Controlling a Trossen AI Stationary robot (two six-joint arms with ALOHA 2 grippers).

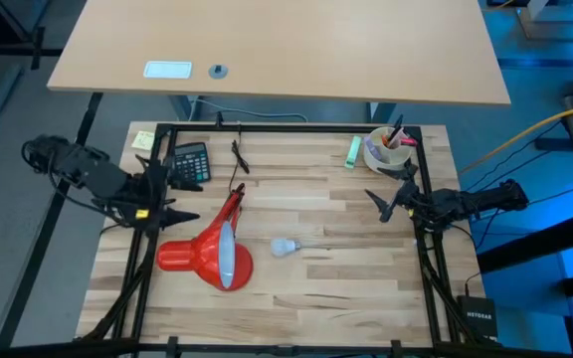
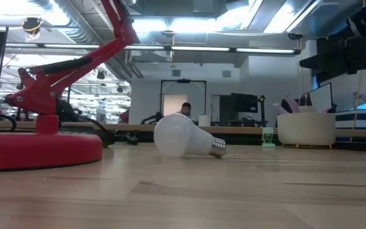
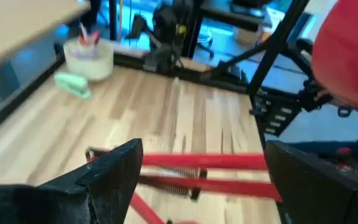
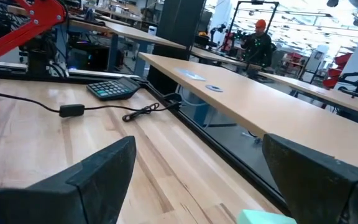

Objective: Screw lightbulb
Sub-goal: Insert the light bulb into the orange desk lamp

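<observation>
The white lightbulb (image 1: 285, 247) lies on its side on the wooden table near the middle; in the low view (image 2: 182, 138) its silvery screw base points right. The red desk lamp (image 1: 212, 249) lies to its left, its shade (image 1: 229, 261) open toward the bulb, its base (image 2: 37, 149) on the table. My left gripper (image 1: 179, 199) is open at the table's left side, above the lamp's red arm (image 3: 204, 163), touching nothing. My right gripper (image 1: 378, 199) is open at the table's right side, empty.
A black calculator (image 1: 190, 162) and a black cord with a switch (image 1: 239, 159) lie at the far left. A white bowl with pens (image 1: 388, 149) and a green stapler (image 1: 352, 149) stand at the far right. A black frame (image 1: 286, 127) runs around the table. A person (image 4: 257, 37) stands in the room beyond.
</observation>
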